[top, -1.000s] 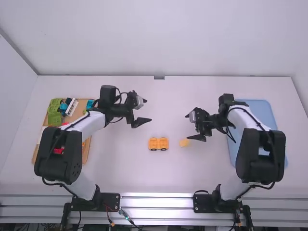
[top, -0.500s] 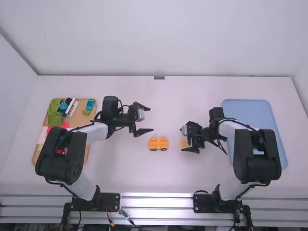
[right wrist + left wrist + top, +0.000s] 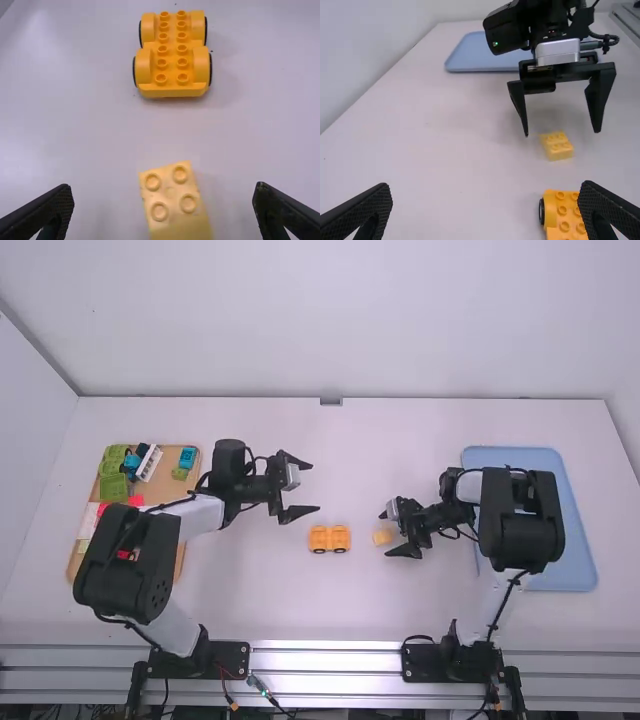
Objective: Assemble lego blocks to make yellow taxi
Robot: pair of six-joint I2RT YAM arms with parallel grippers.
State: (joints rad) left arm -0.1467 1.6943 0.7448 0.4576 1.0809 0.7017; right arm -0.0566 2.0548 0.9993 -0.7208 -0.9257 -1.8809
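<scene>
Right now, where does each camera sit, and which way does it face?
High view: above and behind the left arm and right arm, facing forward and down; both arms show.
Left wrist view: on the left arm's wrist, looking across the table toward the right gripper and blue tray; its own two fingers show.
Right wrist view: on the right arm's wrist, looking down over the small yellow block; its own two fingers show.
Both wrist views share that block and the yellow car base.

Blue tray (image 3: 578,562) (rounded corners), white table (image 3: 300,600)
</scene>
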